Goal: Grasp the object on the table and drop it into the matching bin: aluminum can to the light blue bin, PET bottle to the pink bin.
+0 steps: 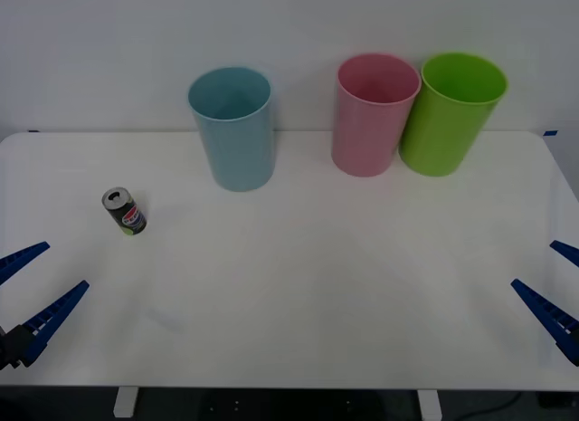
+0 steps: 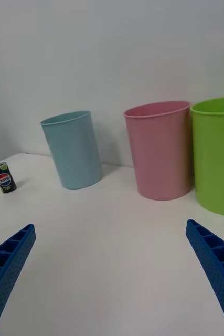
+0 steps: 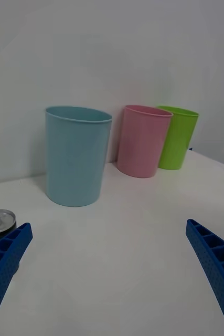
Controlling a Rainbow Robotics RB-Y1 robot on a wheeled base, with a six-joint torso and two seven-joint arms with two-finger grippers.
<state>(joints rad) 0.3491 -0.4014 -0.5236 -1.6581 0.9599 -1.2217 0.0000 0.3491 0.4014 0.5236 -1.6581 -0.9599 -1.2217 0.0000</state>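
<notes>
Left end effector (image 1: 32, 281) at lower left of front view, fingers spread wide, holding nothing. Right end effector (image 1: 556, 285) at lower right edge, also wide open and empty. Pepsi can (image 1: 124, 211) stands upright on the white surface (image 1: 317, 285), left of centre, near the left end effector but apart from it. Light blue bin (image 1: 232, 128) upper centre-left; pink bin (image 1: 372, 114) and lime green bin (image 1: 450, 112) side by side upper right.

Two pincers (image 1: 27, 285) (image 1: 556, 290) with blue, ribbed, tapering fingers, dotted on their faces.
</notes>
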